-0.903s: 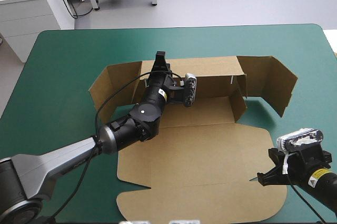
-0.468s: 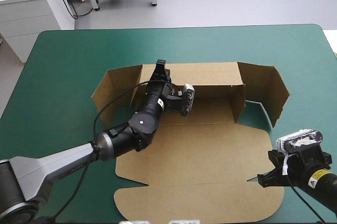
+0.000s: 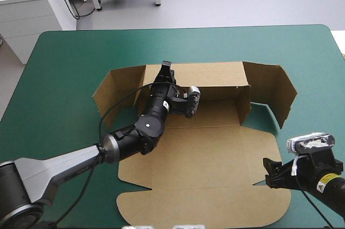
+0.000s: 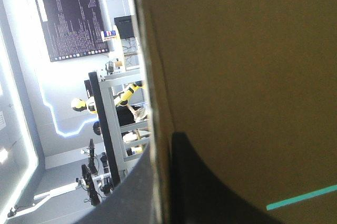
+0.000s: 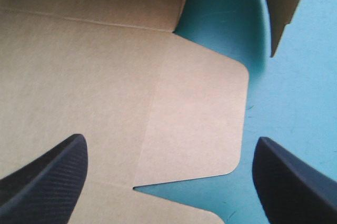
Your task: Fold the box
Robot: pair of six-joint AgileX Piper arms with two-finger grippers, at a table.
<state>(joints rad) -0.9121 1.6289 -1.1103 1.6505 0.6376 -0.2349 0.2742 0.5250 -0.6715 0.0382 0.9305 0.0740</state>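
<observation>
The brown box (image 3: 205, 153) lies mid-table with its base and lid flat and its far wall (image 3: 215, 75) standing up. Side flaps (image 3: 272, 91) angle off both ends of that wall. My left gripper (image 3: 164, 70) is shut on the far wall's top edge; in the left wrist view the board (image 4: 237, 76) fills the space ahead of the left gripper (image 4: 163, 142) and runs between its black fingers. My right gripper (image 3: 271, 174) stands open by the box's near right corner, its fingers apart over the rounded flap (image 5: 200, 113) in the right wrist view, holding nothing.
Teal-green cover (image 3: 70, 67) shows all round the box, with wide strips at the far and left sides. A white cabinet (image 3: 32, 13) stands off the table's far left corner. The table's right edge is close behind my right arm.
My right gripper's fingers have spread from shut to open and it sits slightly nearer the front edge. Earlier the far wall and side flaps shifted a little with my left gripper.
</observation>
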